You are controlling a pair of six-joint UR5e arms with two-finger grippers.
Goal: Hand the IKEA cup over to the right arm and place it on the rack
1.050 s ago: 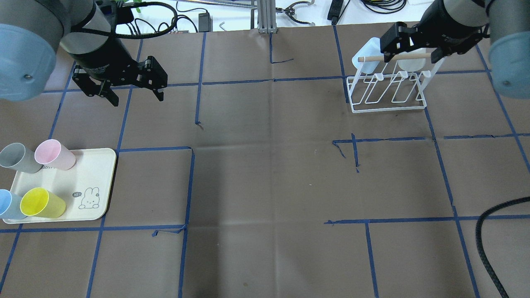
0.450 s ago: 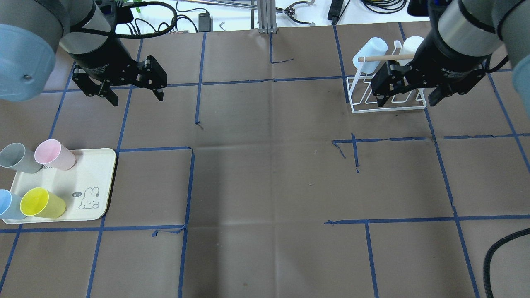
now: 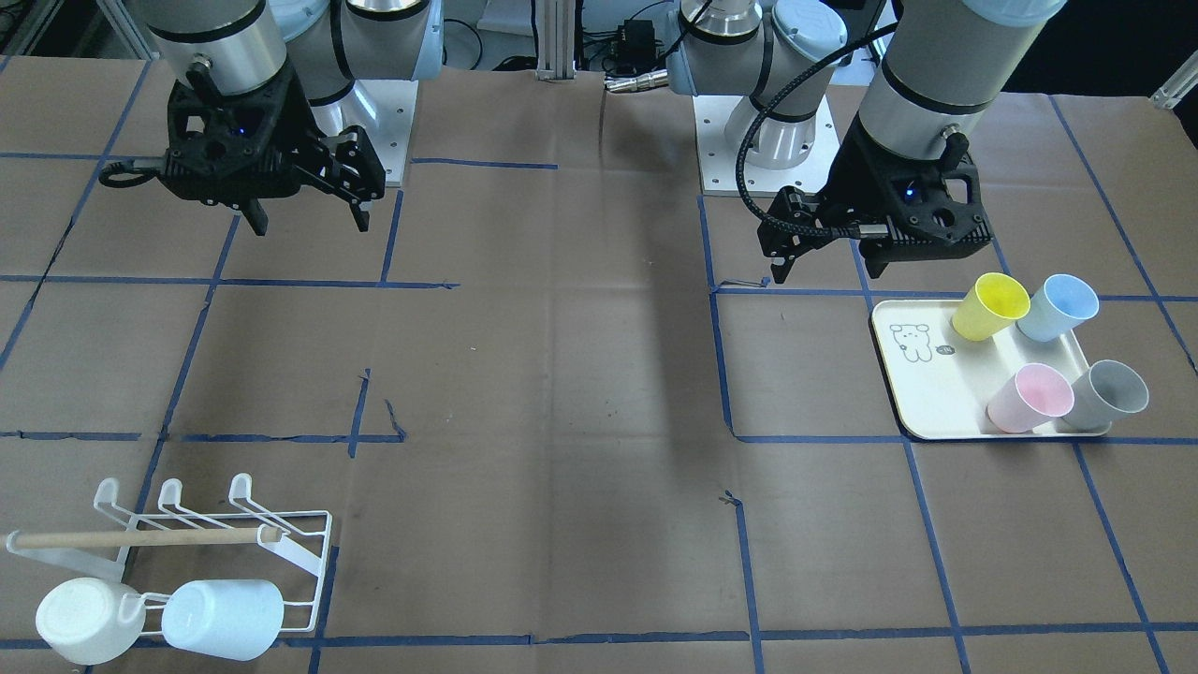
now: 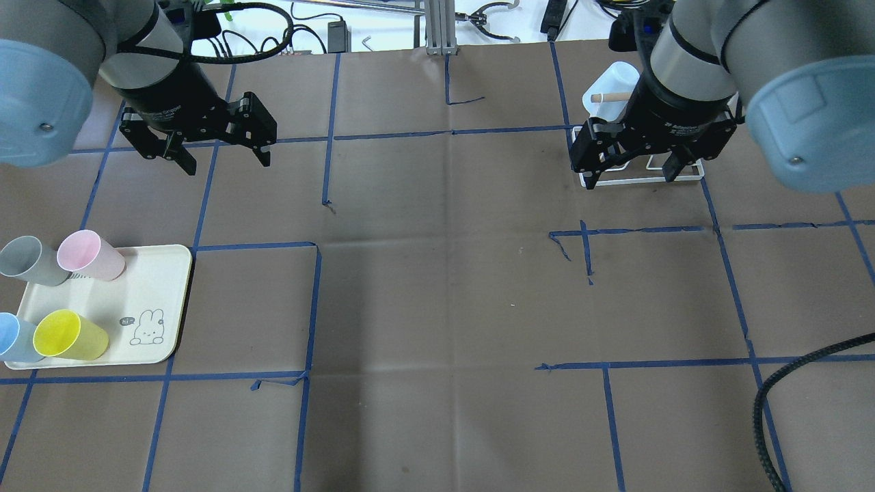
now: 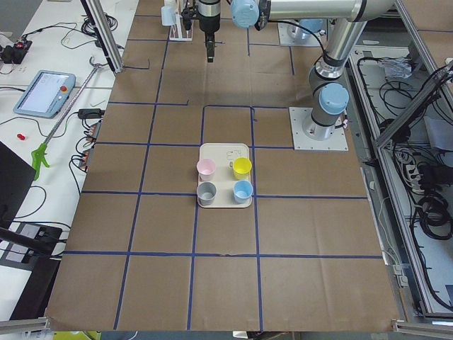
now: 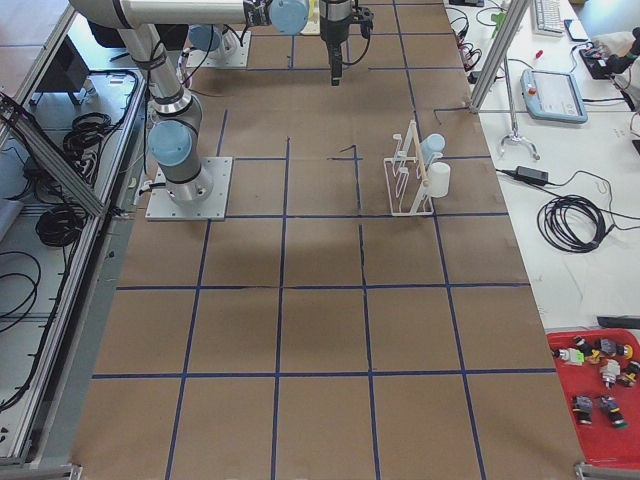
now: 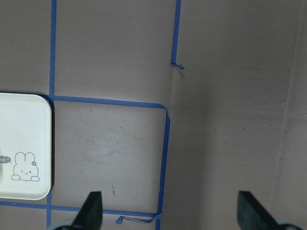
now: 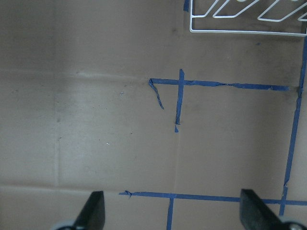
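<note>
From the front, the right gripper (image 3: 309, 223) hung over bare brown paper (image 3: 562, 374) close to the robot's base, fingers spread wide and nothing between them. The left gripper (image 3: 828, 270) hung equally released and empty just beyond the far edge of the cream tray (image 3: 936, 393). On the tray a yellow cup (image 3: 990, 306), a blue cup (image 3: 1058, 307), a pink cup (image 3: 1029, 398) and a grey cup (image 3: 1109, 398) stood mouths up. The rack (image 3: 187, 538) sat in the near left corner of that view, well apart from both grippers. A white cup (image 3: 89, 620) and a pale blue cup (image 3: 223, 618) hung on its near row, hiding the prongs that carried them. From overhead, the right gripper and wrist covered most of the rack. Only its base wire, one end of the dowel and part of the pale blue cup showed; the white cup was hidden, and the left frame edge cut off the blue cup. In the left side view the tray and its four cups were plain, while the rack was tiny and cut off at the top. The right side view showed the rack with both cups on its side away from the robot, and the gripper too thin to read. The left wrist camera showed two tips wide apart above taped paper, with the tray's corner and its whole rabbit drawing (image 7: 24, 165) by the left edge. The right wrist camera showed the same wide gap, with the rack's base wire cut off at the top.
</note>
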